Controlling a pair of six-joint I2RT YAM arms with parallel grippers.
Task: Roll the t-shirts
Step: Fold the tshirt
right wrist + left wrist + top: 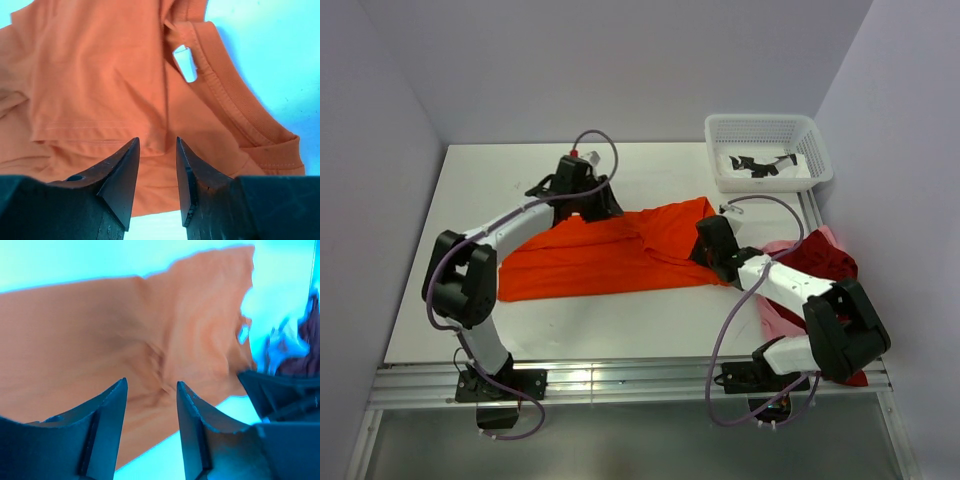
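Fingers of the left pincer (151,385) stand apart with nothing between them, well above the far edge of the plain bright orange cloth t-shirt (600,255). The right pincer (157,141) is released too and empty, over the collar end. The shirt lies flat on the white desk (520,170), its long axis running left to right between both arms. I judge a roll should start from one end; the right arm is nearer the collar.
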